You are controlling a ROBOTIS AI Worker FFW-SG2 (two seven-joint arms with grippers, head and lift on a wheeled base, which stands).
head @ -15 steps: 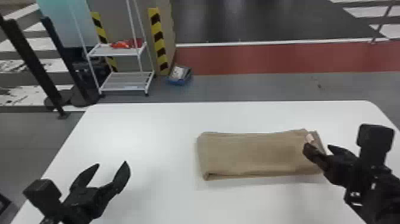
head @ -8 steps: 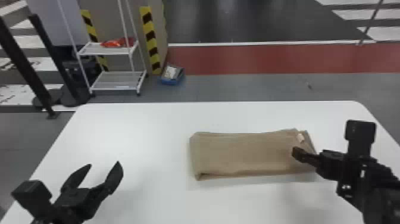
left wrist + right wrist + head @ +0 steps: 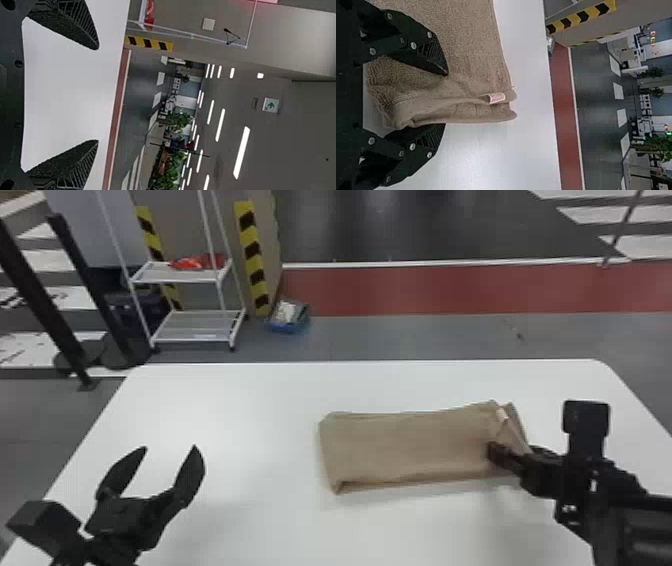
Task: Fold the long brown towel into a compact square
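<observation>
Right wrist view — claw [image 3: 513, 449] half open, brown towel [image 3: 466, 47] between its fingers

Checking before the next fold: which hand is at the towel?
The right hand, its fingers astride one end of the towel; the left hand hangs open, well apart.

brown towel [image 3: 466, 51] whose layered end sat between the right gripper's [image 3: 514, 450] spread fingers, small pale tag [image 3: 497, 97] that showed near its edge, white table [image 3: 526, 134] that lay beneath
</observation>
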